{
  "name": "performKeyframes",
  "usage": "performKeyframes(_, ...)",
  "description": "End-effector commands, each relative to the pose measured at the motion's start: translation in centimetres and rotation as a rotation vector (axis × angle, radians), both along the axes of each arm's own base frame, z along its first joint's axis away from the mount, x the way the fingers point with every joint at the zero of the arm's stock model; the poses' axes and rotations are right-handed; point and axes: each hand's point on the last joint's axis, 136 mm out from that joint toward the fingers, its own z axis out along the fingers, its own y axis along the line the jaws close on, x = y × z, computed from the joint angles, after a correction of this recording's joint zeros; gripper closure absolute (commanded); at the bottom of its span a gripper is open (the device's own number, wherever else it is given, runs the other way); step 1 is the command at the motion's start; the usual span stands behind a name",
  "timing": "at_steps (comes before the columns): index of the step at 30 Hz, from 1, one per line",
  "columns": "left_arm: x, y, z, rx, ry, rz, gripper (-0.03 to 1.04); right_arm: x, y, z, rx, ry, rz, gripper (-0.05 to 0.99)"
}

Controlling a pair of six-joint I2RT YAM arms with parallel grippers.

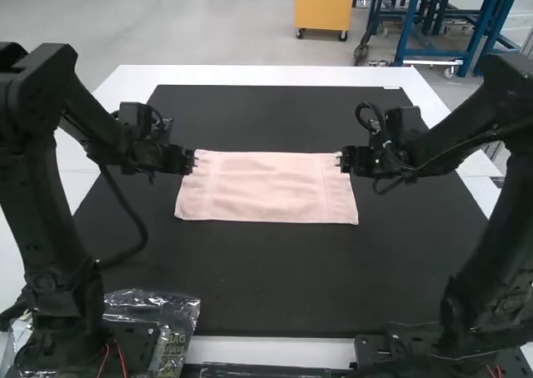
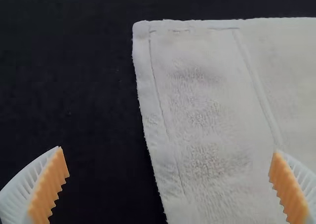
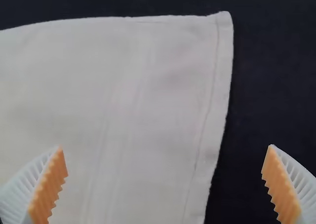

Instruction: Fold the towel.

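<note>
The pale pink rectangular cloth towel (image 1: 266, 186) lies flat on the black mat (image 1: 250, 286) covering the middle of the white bench (image 1: 275, 76). Its long axis runs left to right, its short ends facing the sides. The left gripper (image 1: 190, 160) and right gripper (image 1: 342, 159), both with fingers spread wide, are at its far left and far right corners.

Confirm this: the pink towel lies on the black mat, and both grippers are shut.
Not shut: the left gripper and the right gripper are both open, as each wrist view shows. The pink towel does lie on the black mat.
</note>
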Motion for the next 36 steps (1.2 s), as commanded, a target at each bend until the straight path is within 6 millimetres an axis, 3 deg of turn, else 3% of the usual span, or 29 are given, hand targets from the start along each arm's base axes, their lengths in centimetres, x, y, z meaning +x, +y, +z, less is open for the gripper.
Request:
performKeyframes(1,1.7,0.5,0.7,0.02,-0.041,-0.019,0.05,2.1,0.6,1.0,-0.018,-0.056,0.01,0.03)
performKeyframes(14,3.7,0.6,-1.4,0.045,-0.03,-0.036,0.06,5.6,0.9,-2.7,-0.069,-0.027,0.018,0.03)
performKeyframes(36,4.9,0.8,-3.6,0.056,-0.012,-0.037,0.06,7.9,2.2,-6.9,-0.128,-0.006,0.046,0.03)
